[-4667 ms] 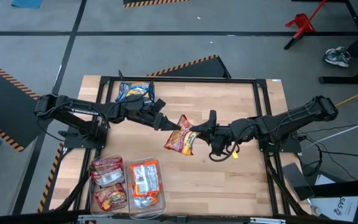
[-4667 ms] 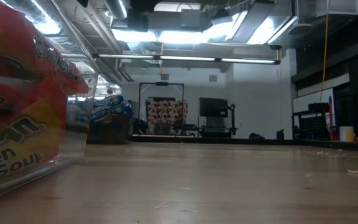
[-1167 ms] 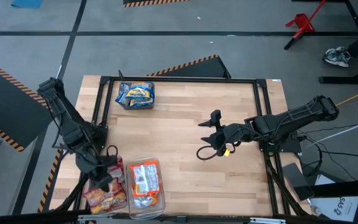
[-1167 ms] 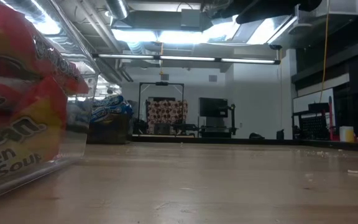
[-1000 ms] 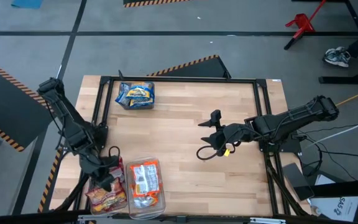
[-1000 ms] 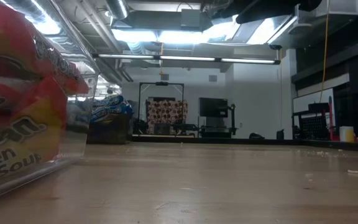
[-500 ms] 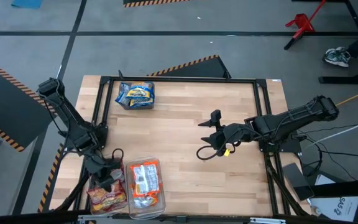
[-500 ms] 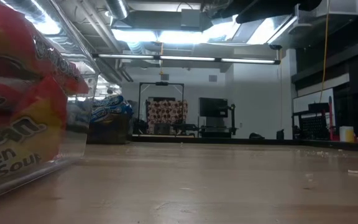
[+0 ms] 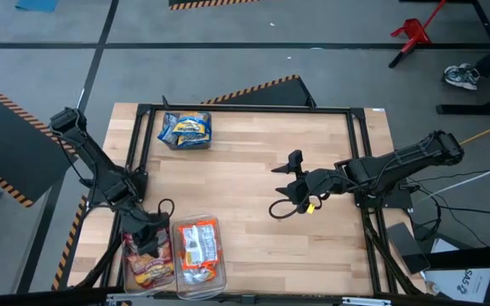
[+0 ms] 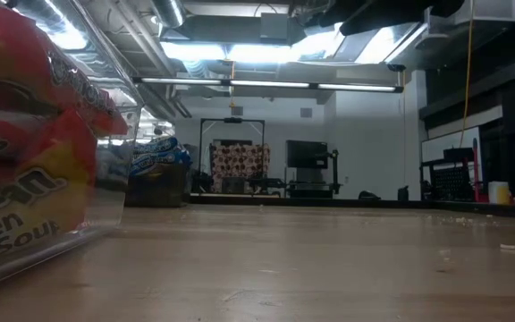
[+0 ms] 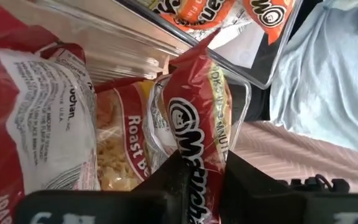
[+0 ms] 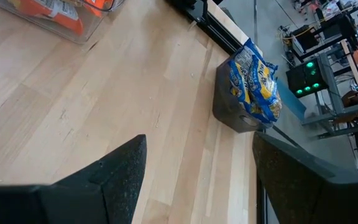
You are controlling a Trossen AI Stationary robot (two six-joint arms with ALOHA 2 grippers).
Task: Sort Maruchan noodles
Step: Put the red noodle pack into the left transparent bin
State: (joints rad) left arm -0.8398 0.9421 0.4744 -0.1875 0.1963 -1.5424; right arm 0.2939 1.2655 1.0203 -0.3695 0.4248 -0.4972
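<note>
My matt black fingers [image 11: 179,180] pinched a glossy, crinkly plastic packet [image 11: 201,134] inside a clear plastic bin [image 11: 166,50] on the smooth wooden table [image 9: 253,153].

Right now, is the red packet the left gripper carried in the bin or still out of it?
In. The left gripper still pinches the red packet, lowered inside the clear bin among other red packets.
</note>
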